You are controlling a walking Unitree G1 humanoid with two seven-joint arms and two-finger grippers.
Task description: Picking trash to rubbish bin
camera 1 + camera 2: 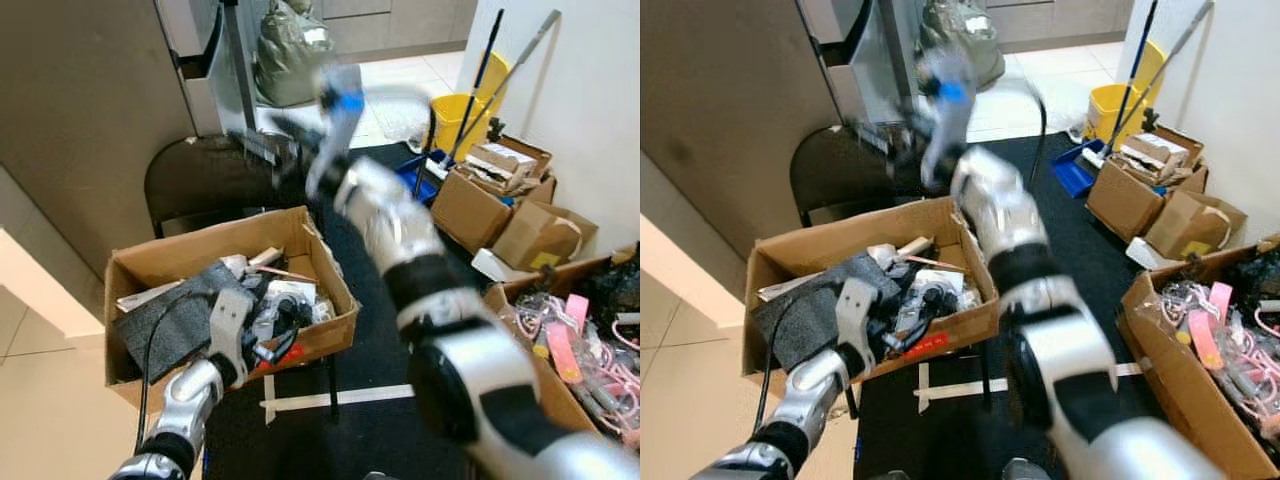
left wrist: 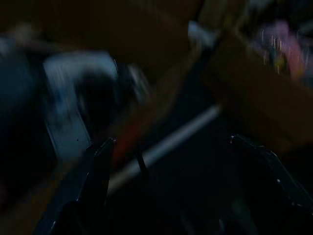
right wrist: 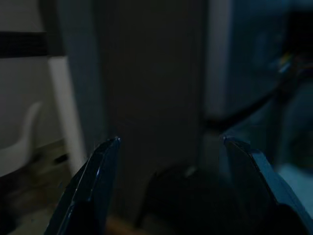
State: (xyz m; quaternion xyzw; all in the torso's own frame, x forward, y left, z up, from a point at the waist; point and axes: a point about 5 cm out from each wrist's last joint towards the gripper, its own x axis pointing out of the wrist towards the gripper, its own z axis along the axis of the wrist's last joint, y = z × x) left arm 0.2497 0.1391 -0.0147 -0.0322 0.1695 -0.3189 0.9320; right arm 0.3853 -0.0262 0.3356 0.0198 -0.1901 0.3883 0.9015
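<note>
Left gripper [image 2: 168, 147] hanging over front edge of trash-filled cardboard box [image 1: 150, 262], fingers spread, holding nothing, right gripper [image 3: 168, 147] raised, blurred, above box's far corner, fingers spread, empty.

The right arm [image 1: 440, 290] is built of rounded silver shells joined by black bands, with a large black joint nearest the camera. Its far end is blurred; a bright blue patch [image 1: 349, 101] shows there. The left arm [image 1: 185, 400] is slimmer, silver with a black joint, and ends in a pale grey, flat-sided wrist block [image 1: 229, 322]. A thin black cable [image 1: 152, 345] loops along it. Each wrist view shows two long black fingers [image 3: 90, 188] with angular, tapered tips.
</note>
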